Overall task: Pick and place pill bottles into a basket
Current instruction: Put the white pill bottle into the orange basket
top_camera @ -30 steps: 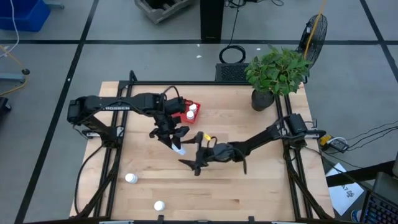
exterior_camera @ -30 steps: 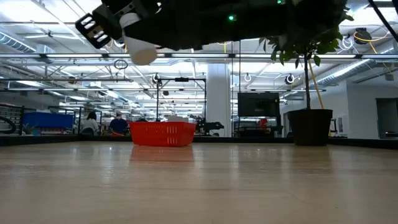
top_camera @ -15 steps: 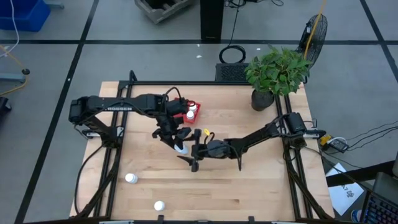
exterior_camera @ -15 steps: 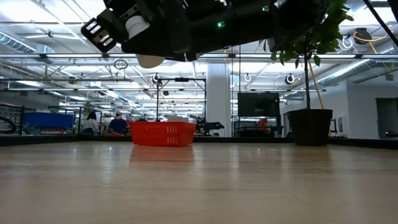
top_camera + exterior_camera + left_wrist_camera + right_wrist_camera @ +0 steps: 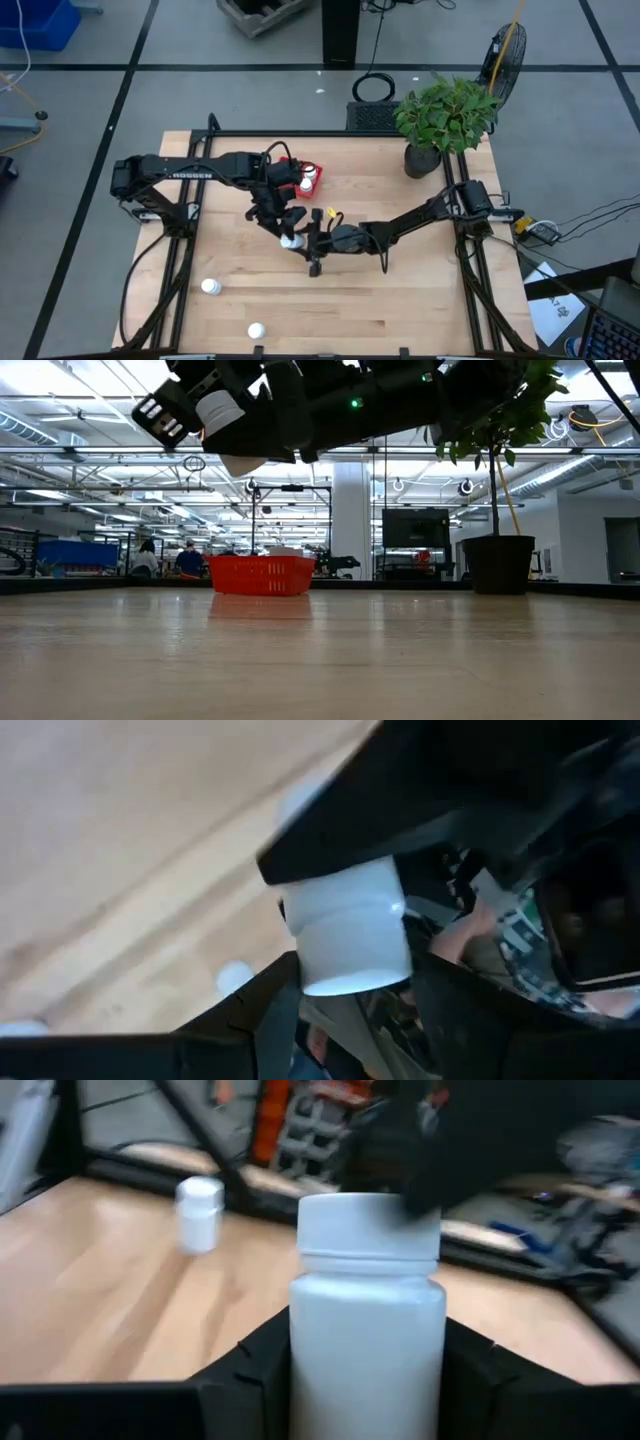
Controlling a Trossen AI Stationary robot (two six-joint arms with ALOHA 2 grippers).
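Observation:
My left gripper [image 5: 285,230] is shut on a white pill bottle [image 5: 290,241] and holds it in the air over the middle of the table. My right gripper [image 5: 306,250] has come level from the table's right. Its partly closed fingers stand on either side of that bottle [image 5: 368,1310]. The red basket [image 5: 300,181] stands on the table beyond them with two bottles [image 5: 309,178] inside. It also shows in the low view [image 5: 262,574]. Two more bottles stand on the table near its front left, one [image 5: 210,287] and another [image 5: 256,330]. My left gripper pinches the bottle's side [image 5: 345,935] between its two fingers [image 5: 265,1015], which come from above, slanting down. The bottle is lifted clear of the table [image 5: 225,420]. My right gripper's fingers [image 5: 255,1370] lie close along the bottle's two sides; I cannot tell whether they touch it.
A black pot with a green plant [image 5: 423,160] stands at the table's far right corner. The two arms are crowded together over the table's middle. Bare wood lies at the table's near right [image 5: 400,310].
My right gripper has gone toward the table's left, up to the bottle held by my left gripper, and its fingers now stand around the bottle. My left gripper has kept the bottle in the air at nearly the same place.

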